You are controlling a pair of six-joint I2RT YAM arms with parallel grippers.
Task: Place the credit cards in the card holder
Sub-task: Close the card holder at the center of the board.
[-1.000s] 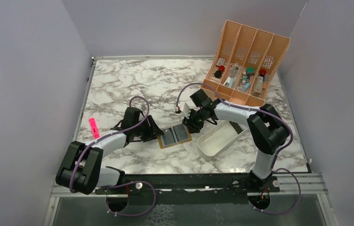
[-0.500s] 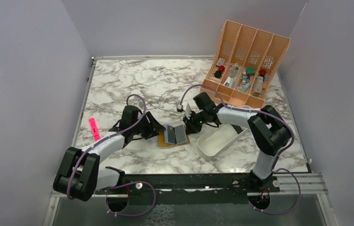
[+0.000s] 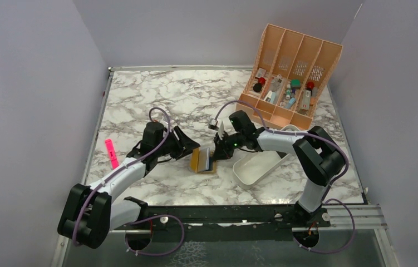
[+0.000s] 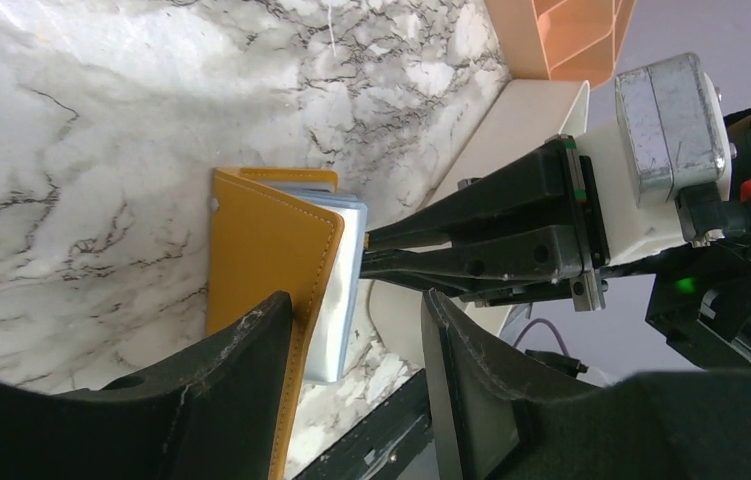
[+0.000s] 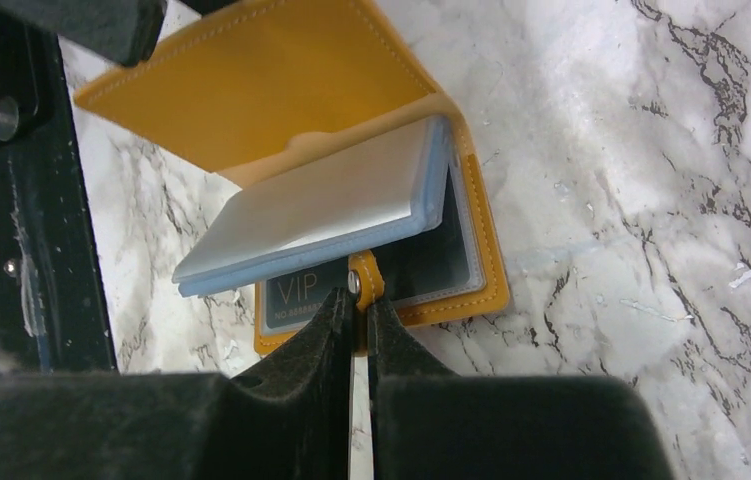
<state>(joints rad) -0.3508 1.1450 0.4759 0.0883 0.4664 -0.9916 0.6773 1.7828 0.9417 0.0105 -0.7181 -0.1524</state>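
**ITEM 1: card holder** (image 5: 281, 90). Mustard folding wallet, leather-like.
- Loc.: on the marble table (image 3: 156, 94), betw. the two claws and right at the tips of the R claw (image 5: 359, 300).
- Cond.: part-folded. One flap is raised, the other lies flat w/ a "VIP" card (image 5: 296, 297) in a clear pocket.
- Handling (my est.): light, soft, and it hinges freely. I expect it to skate on the marble if pushed from one side only.
- Hold pts: I'd take the snap tab (image 5: 365, 278) or a stitched flap edge, not the spine.

**ITEM 2: credit cards** (image 5: 321, 215). Pale blue-grey stack; I can't tell the count.
- Loc.: inside the fold, just beyond the R claw's tips, under the raised flap and over the flat half.
- Seated in a pocket or loose in the fold: I can't tell.
- Handling (est.): thin, stiff and slick. They are apt to fan out or slip sideways as the flap comes over.
- Hold pts: for re-seating I'd pinch a short edge, and I wouldn't squeeze the faces through the leather.

**ITEM 3: R claw.** Fingers are together, pinched on the card holder's snap tab.

**ITEM 4: L claw** (image 4: 356, 325). Fingers are apart, w/ nothing gripped. The flap edge and the cards' edge sit betw. them, and the R claw's tips are directly opposite.
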